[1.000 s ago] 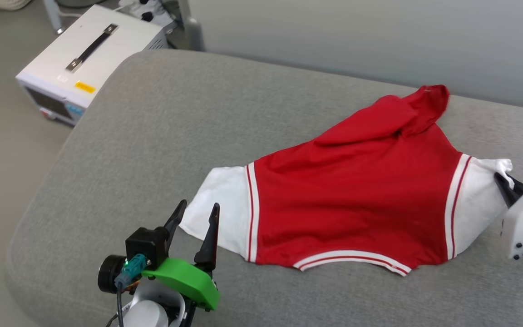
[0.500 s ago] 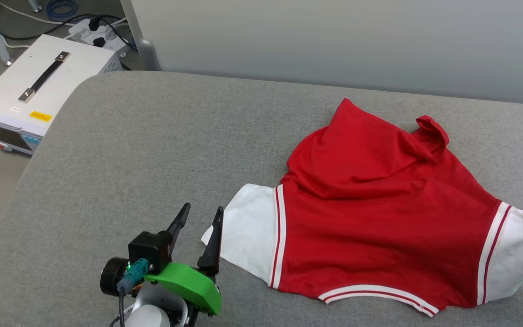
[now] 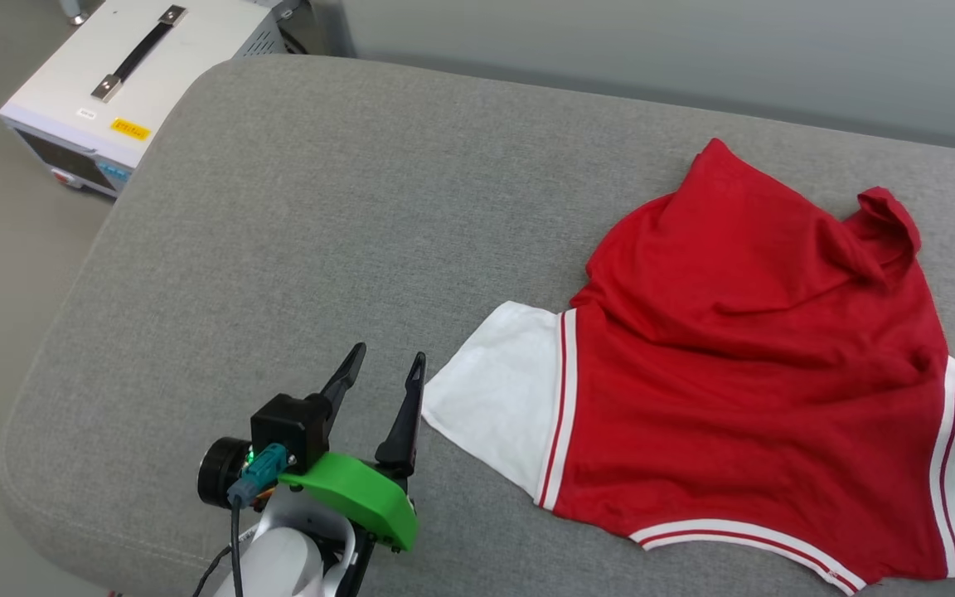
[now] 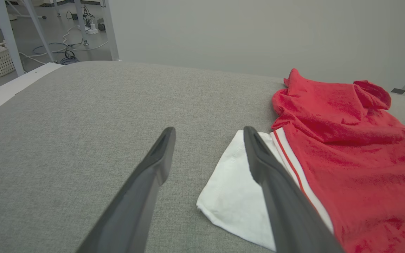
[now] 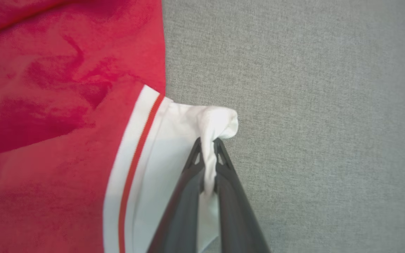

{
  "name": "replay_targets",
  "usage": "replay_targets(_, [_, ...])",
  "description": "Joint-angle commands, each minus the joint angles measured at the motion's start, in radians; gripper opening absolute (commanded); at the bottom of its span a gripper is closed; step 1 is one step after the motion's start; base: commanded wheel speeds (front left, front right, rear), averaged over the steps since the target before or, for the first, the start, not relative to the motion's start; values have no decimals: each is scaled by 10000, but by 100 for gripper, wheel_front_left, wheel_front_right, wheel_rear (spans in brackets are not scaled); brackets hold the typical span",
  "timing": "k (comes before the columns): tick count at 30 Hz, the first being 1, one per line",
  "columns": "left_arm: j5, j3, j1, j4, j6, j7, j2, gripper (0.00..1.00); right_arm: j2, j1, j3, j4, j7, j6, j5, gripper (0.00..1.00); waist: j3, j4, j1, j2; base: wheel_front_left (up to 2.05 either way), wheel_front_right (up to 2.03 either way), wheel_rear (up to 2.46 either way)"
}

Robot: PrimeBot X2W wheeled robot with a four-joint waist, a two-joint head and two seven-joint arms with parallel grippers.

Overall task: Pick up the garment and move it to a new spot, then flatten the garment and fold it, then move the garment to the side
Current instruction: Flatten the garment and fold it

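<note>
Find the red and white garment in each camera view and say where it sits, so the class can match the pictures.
Head view: garment lies right of centre, running off the right edge.
Left wrist view: garment at right, its white sleeve beside the open left gripper.
Right wrist view: garment covers the left half, a sleeve pinched in the shut right gripper.
Shared landmark: the grey cushion beneath it.
</note>
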Motion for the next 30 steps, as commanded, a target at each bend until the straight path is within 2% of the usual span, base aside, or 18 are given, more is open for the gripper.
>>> replay_targets(1, [4,0,-168,42,-29,-27,-10,100,-45,-303,56,356,-174,-6,-103,0,284,350,0,-1,0,0,0])
replay_targets(2, [2,-12,-188,71,-33,-26,-8,100,-38,-465,89,703,-313,-6,-151,7,288,397,0,-1,0,0,0])
replay_targets(3, [0,-29,-197,93,-40,-25,-7,100,-37,-572,121,969,-451,-6,-190,41,279,437,0,-1,0,0,0])
replay_targets(4, [-3,-45,-198,120,-44,-24,-3,100,-37,-687,183,1282,-633,-6,-244,100,253,468,0,-1,0,0,0])
replay_targets(10, [-66,-61,-84,261,5,-12,42,100,76,-916,423,2511,-1539,-6,-362,100,-142,429,0,-1,0,0,0])
replay_targets(16, [-202,-18,153,241,59,16,126,100,83,-901,615,2593,-2877,-6,-31,100,-726,36,0,-1,0,0,0])
replay_targets(24, [-518,58,589,224,73,60,188,100,1,-176,1085,989,-4519,-6,413,100,-1367,-738,0,-1,0,0,0])
replay_targets(30, [-747,150,793,162,76,-22,164,100,357,1007,1035,-835,-5500,-6,677,100,-1485,-1224,0,-1,0,0,0])
